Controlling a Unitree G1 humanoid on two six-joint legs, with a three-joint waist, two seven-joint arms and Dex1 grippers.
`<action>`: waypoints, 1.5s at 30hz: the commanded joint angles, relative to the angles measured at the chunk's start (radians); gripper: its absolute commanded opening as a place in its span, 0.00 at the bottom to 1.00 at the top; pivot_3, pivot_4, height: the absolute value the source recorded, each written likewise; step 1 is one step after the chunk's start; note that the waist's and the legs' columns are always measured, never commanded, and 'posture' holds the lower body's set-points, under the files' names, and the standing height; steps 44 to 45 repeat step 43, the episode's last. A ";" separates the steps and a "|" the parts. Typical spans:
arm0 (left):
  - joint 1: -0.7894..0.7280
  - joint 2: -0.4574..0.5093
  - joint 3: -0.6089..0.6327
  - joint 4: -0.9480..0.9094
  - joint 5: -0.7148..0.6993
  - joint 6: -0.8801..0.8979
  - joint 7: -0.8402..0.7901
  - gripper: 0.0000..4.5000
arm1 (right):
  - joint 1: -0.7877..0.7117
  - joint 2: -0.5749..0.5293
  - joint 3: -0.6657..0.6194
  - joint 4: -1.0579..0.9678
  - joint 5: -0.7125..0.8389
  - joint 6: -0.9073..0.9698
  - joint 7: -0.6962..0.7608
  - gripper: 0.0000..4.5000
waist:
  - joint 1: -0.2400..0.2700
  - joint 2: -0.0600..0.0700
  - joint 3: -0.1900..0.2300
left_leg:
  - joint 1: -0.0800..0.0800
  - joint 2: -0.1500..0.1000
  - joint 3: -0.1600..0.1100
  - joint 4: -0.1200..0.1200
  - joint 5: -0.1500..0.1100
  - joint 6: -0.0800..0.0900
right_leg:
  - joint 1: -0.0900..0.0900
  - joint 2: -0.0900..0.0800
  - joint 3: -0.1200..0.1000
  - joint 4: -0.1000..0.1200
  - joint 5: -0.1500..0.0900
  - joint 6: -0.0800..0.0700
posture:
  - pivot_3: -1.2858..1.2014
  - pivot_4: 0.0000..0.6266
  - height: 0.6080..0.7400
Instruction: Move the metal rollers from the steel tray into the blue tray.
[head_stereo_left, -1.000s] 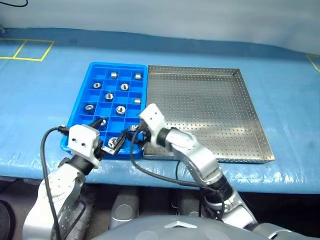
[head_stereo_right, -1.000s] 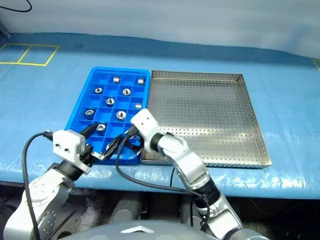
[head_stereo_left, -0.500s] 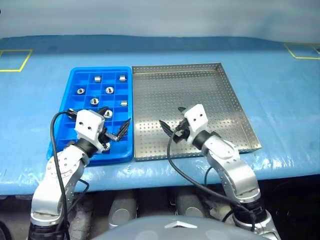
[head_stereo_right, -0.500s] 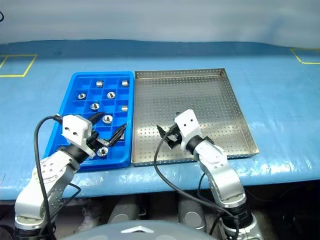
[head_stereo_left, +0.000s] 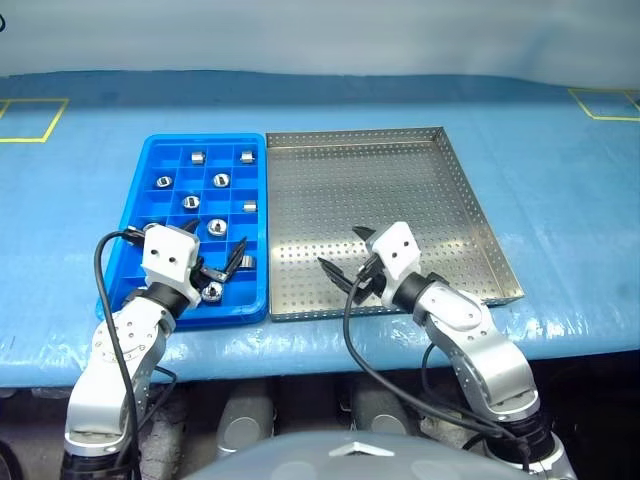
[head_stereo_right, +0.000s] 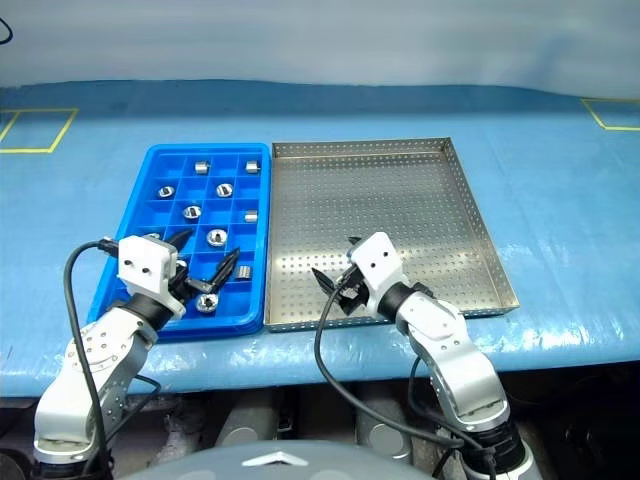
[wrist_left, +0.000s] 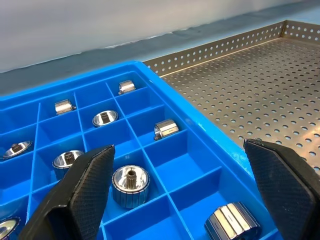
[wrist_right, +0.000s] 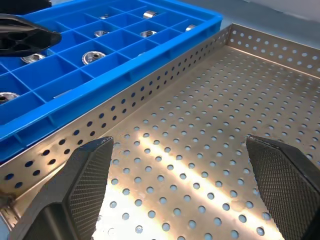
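The blue tray (head_stereo_left: 140, 185) lies left of the steel tray (head_stereo_left: 470, 215), their long sides touching. The rollers (head_stereo_left: 221, 181) sit in separate compartments of the blue tray. Both rest on the table (head_stereo_left: 560, 180).

Showing no readable text, labels, brands or numbers anywhere: none on the blue tray (head_stereo_left: 137, 215), none on the steel tray (head_stereo_left: 400, 180) beside it.

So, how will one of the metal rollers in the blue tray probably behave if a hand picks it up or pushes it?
The metal rollers look like solid polished steel, so probably heavy for their size and stiff. Their shiny round sides may slip between the fingers. One lying on its side would likely roll if pushed, though the walls of the blue tray should stop it quickly.
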 joint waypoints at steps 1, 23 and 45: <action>-0.009 -0.005 0.011 -0.002 0.017 -0.024 0.014 1.00 | -0.009 0.001 0.016 -0.013 -0.003 -0.025 -0.004 0.99 | 0.000 0.000 0.000 | 0.000 0.000 0.000 0.000 0.000 0.000 | 0.000 0.000 0.000 0.000 0.000 0.000 | 0.50 0.24 1.00; -0.014 -0.007 0.016 -0.001 0.010 -0.023 0.016 1.00 | -0.021 -0.002 0.032 -0.003 0.005 -0.032 0.008 0.99 | 0.001 0.000 0.000 | 0.001 0.000 0.000 0.002 0.000 0.000 | 0.001 0.000 0.000 0.001 0.000 0.000 | 0.51 0.24 1.00; 0.008 -0.019 0.011 -0.014 0.020 -0.024 0.012 1.00 | -0.046 -0.007 0.044 0.019 0.002 -0.039 0.022 0.99 | 0.012 0.000 0.000 | 0.001 0.000 -0.001 0.002 0.000 0.000 | 0.002 0.000 0.000 0.001 0.000 0.000 | 0.52 0.24 1.00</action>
